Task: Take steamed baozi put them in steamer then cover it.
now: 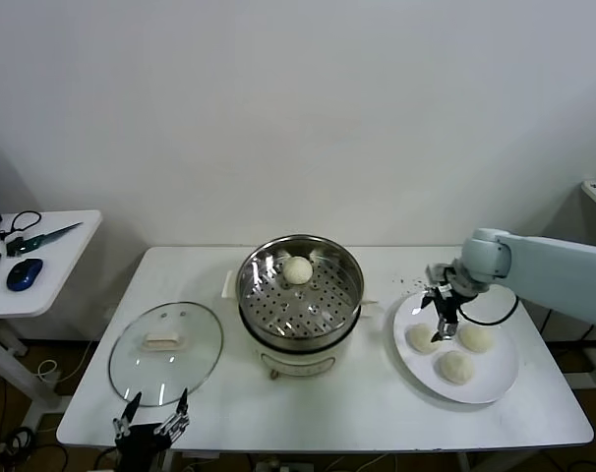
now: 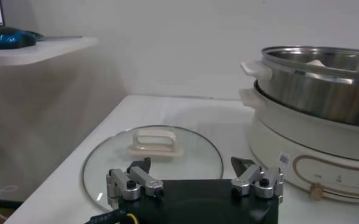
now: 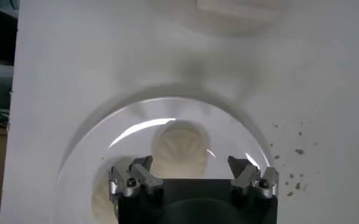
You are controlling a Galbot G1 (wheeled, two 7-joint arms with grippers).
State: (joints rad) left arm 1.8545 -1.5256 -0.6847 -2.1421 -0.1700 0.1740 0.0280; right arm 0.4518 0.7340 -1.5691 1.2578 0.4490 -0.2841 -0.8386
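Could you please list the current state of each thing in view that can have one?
Round shiny steel steamer: uncovered, one pale cream-white bun on its perforated tray.
Round clear glass lid: off, flat on the table.
Three pale buns: on the flat white plate, not yet moved.
Right tool: open, above the plate's buns, empty.
Left tool: open, idle by the lid.

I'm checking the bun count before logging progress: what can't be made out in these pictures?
- Right wrist view: right gripper, open above the white plate, hides part of it; one baozi shows whole, and the picture is blurred.
- Left wrist view: steamer wall hides its tray, and the edge cuts the pot off.
- Head view: left gripper, open near the cover, is cut by the edge.
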